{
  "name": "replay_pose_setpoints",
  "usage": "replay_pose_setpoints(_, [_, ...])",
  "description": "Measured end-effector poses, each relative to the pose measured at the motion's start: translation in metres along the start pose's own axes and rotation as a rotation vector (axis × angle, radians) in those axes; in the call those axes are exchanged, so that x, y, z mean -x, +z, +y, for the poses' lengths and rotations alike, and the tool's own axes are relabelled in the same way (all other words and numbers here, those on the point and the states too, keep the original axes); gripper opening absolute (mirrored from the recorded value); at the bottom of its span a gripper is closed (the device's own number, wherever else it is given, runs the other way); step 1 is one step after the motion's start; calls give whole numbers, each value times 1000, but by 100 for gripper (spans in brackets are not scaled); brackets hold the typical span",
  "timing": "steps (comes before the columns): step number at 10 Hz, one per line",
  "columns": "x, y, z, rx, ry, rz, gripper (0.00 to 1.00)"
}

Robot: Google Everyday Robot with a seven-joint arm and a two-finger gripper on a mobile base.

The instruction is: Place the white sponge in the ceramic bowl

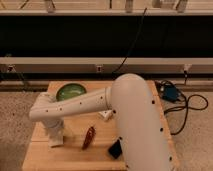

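The green ceramic bowl [70, 91] sits at the back left of the wooden table [75, 152]. My white arm reaches from the right across the table and bends down at the left. My gripper [55, 136] points down at the table's front left, in front of the bowl. A pale flat block at its tip [56, 143] looks like the white sponge, lying on the table. I cannot tell whether the gripper touches it.
A reddish-brown object [89, 137] lies mid-table. A black phone [116, 149] lies near the front edge. A small white thing [105, 115] shows from under the arm. A blue box with cables [169, 93] lies on the floor to the right.
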Motion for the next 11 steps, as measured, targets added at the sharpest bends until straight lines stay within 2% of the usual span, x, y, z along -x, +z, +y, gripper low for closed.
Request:
replay_pose_setpoints(1, [-2, 2, -1, 1, -4, -6, 80])
replay_pose_setpoints(2, [-4, 5, -3, -2, -12, -18, 74])
replay_pose_setpoints(4, [-4, 9, -4, -16, -13, -42, 56])
replay_pose_setpoints(5, [-6, 12, -4, -28, -6, -53, 44])
replay_pose_setpoints(9, [-3, 4, -9, -57, -28, -47, 7])
replay_pose_setpoints(10, [-2, -2, -12, -64, -35, -40, 1])
replay_pose_setpoints(11, [-2, -9, -15, -69, -36, -39, 0])
